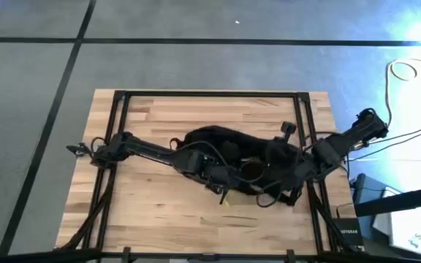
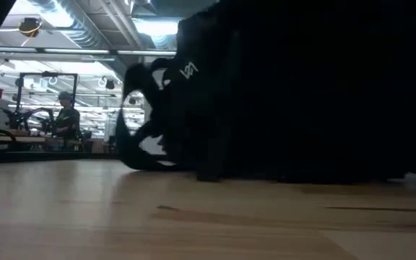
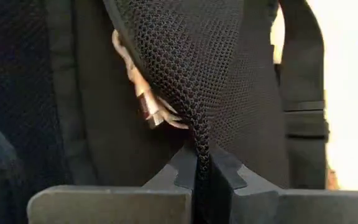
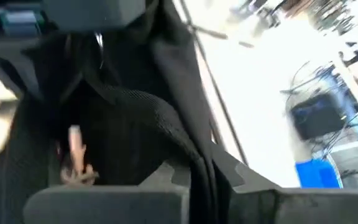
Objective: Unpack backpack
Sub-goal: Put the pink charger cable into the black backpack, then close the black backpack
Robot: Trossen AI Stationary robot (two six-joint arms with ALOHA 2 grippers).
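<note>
Left wrist view: left gripper (image 3: 196, 177) jaws pressed together, pinching a fold of black mesh fabric of the backpack (image 3: 185, 74). Mesh rises straight out of the closed jaws and fans wide beyond them. Just past the fingertips, tucked behind the mesh edge, a pale tan object (image 3: 145, 93) with a ribbed or clipped end; what it is cannot be told. To one side of the jaws a black webbing strap (image 3: 303, 93) runs along the pack, bright tabletop behind it.

Right wrist view: right gripper (image 4: 204, 180) jaws also drawn nearly together, with a fold of black fabric and strap clamped between them. Fabric arcs away from the jaws into the pack's dark interior. Off to the side of the jaws, deeper in, a small pale upright object (image 4: 74, 149), blurred. Blue bin (image 4: 319, 174) on the floor beyond.

High view: both grippers meet at the middle of the wooden table (image 1: 159, 109), left gripper (image 1: 221, 179) and right gripper (image 1: 280, 179) buried in the backpack (image 1: 218, 139), which lies between the two arms.

Low view: backpack (image 2: 302, 87) fills most of the frame, resting on the tabletop, white lettering (image 2: 188, 71) on its side. Person (image 2: 66, 115) seated far in the room behind.
</note>
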